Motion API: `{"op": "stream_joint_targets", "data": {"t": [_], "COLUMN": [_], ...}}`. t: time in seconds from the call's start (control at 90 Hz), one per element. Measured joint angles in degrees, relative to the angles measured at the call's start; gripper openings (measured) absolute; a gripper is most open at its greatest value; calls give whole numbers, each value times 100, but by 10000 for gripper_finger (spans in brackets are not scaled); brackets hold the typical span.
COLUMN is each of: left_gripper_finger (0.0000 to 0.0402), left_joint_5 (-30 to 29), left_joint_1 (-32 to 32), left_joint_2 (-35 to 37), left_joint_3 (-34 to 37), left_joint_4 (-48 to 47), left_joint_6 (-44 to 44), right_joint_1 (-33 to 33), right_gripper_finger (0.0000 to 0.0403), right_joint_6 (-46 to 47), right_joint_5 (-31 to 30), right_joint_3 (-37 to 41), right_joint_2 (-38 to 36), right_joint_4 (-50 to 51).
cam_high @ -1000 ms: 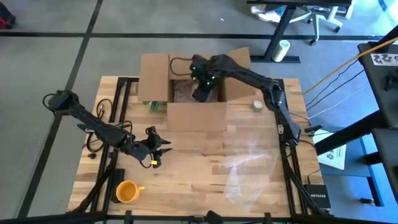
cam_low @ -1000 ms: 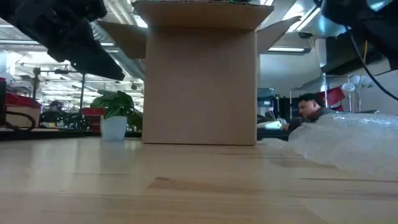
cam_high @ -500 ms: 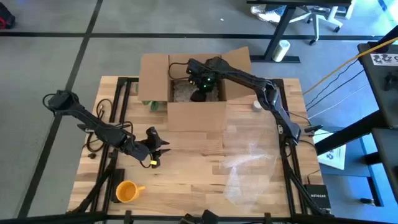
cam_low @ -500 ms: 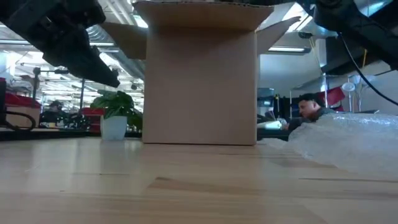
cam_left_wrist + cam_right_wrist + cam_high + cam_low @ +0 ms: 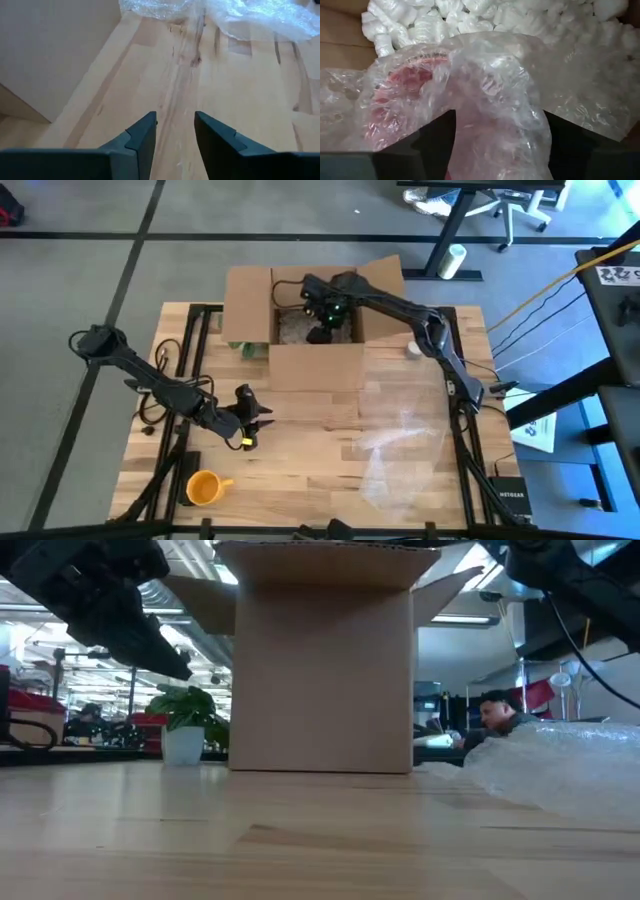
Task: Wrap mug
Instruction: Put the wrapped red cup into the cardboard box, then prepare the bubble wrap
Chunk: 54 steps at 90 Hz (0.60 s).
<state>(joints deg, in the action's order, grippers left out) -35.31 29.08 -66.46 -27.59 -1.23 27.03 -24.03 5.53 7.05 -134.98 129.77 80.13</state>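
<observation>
Pale wooden planks make up my table point(image 5: 300, 440), with an open cardboard box point(image 5: 310, 365) at its far edge and a loose sheet of bubble wrap point(image 5: 400, 440) lying toward my right side. My right gripper point(image 5: 322, 330) reaches down into the box, clamped on the red mug point(image 5: 415, 85), which is swathed in bubble wrap above white packing peanuts point(image 5: 485, 17). My left gripper point(image 5: 245, 420) hangs over bare wood, fingers point(image 5: 142, 137) parted and empty. An orange cup point(image 5: 204, 488) stands near the front edge.
</observation>
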Motion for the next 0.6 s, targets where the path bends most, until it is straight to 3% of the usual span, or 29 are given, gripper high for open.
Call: {"op": "stream_joint_targets", "data": {"t": [0.6], "left_gripper_finger": [117], "left_joint_5": [30], "left_joint_1": [7], "left_joint_2": [0], "left_joint_3": [0], "left_joint_4": [40], "left_joint_6": [24], "right_joint_1": [31], "right_gripper_finger": [231], "right_joint_6": [493], "right_joint_5": [133], "right_joint_3": [-2], "right_joint_2": [-1532], "right_joint_4": [-1621]}}
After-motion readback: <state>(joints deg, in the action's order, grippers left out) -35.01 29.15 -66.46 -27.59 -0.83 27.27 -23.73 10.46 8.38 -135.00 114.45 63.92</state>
